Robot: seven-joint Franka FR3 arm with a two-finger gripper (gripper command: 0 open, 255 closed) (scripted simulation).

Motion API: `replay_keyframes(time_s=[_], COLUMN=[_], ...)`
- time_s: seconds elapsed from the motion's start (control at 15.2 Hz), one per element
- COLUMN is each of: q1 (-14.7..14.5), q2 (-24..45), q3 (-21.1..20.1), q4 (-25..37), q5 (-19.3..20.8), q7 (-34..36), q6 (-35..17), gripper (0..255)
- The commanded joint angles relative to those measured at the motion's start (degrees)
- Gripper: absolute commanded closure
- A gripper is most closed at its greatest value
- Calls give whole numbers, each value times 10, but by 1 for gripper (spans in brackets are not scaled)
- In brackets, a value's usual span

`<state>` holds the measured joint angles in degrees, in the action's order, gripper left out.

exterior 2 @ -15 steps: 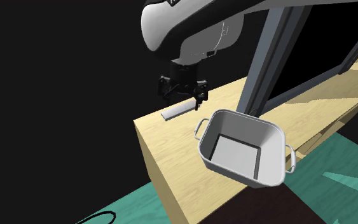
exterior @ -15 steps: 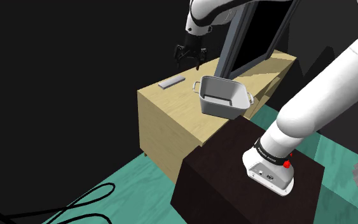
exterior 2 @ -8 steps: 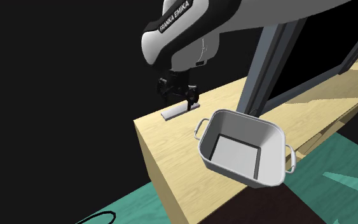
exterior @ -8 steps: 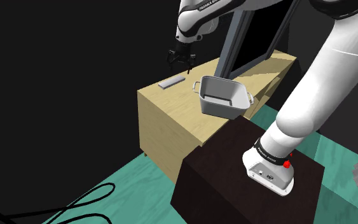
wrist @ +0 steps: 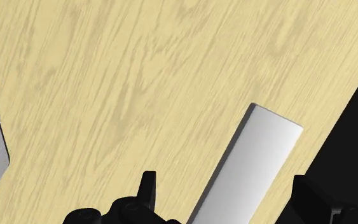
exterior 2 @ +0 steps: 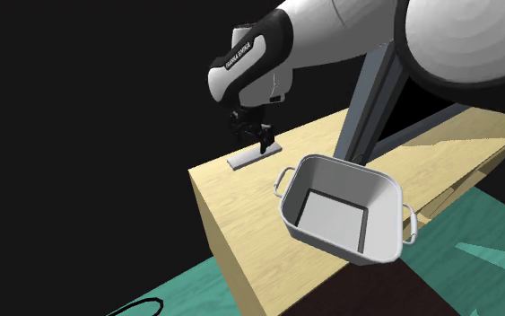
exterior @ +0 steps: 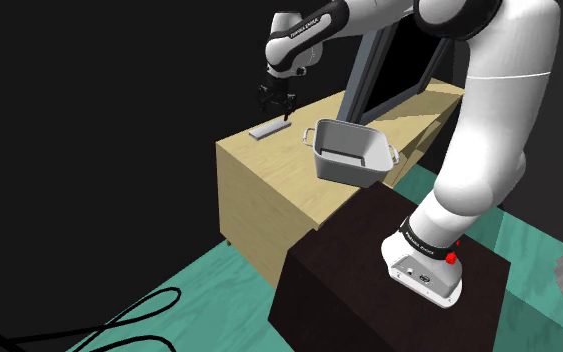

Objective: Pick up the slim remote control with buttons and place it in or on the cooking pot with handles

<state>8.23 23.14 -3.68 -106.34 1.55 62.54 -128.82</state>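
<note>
1. The remote [wrist: 255, 159] is a slim, flat, plain grey slab. It lies on the pale wood tabletop [wrist: 107, 95], close to an edge near the corner farthest from the stand, with the black area just beyond.
2. The tool [wrist: 228, 205] hangs low over it, released, with its fingers spread to either side of the slab and not gripping it.
3. No buttons can be made out. The remote's near end is cut off in the wrist view.
4. The grey pot [exterior 2: 384, 224], squarish with two handles, sits apart from the remote, nearer the stand.
</note>
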Motion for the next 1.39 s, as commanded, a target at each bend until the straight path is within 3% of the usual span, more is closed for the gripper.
replay_keyframes(time_s=[0.0, 0.33, 0.86, 1.32], q1=[0, 4, 5, 5], q2=[41, 143, 181, 181], q3=[10, 36, 37, 37], q4=[42, 149, 149, 149], q5=[1, -4, -4, -4], q7=[28, 86, 87, 87], q6=[0, 8, -30, -30], gripper=[0, 0, 0, 0])
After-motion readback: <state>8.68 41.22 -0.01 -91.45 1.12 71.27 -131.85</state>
